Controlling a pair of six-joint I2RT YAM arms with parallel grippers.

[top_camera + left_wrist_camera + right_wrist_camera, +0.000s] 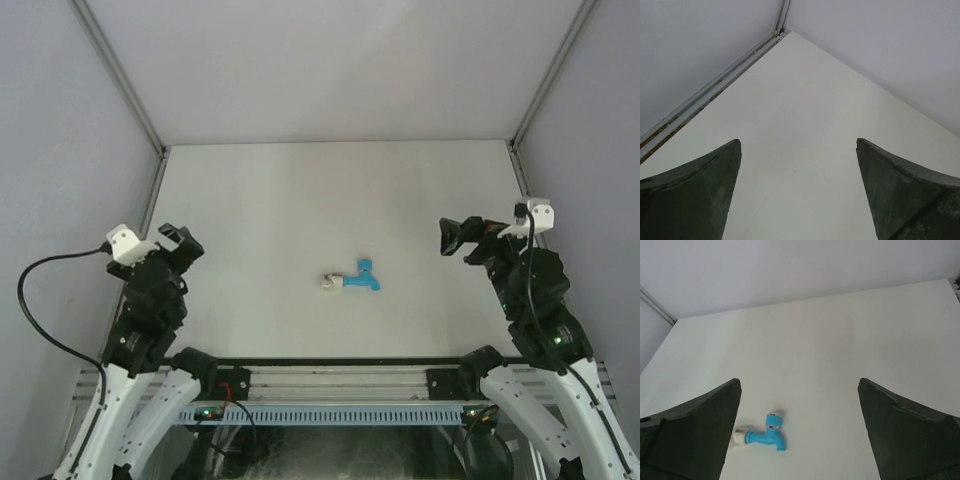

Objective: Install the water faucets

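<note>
On table (300,200), centre: blue faucet (360,279), white fitting (329,284) touching its left end. Both left gripper (182,241) and right gripper (451,237) spread wide, empty, well apart from it.

I see both arms bent and raised, well apart. My left pincer (181,240) gapes wide, holding nothing; my right pincer (452,237) does likewise.

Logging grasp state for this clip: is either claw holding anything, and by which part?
Nothing is held. The left claw and right claw are both open and empty; the blue faucet lies on the table.
</note>
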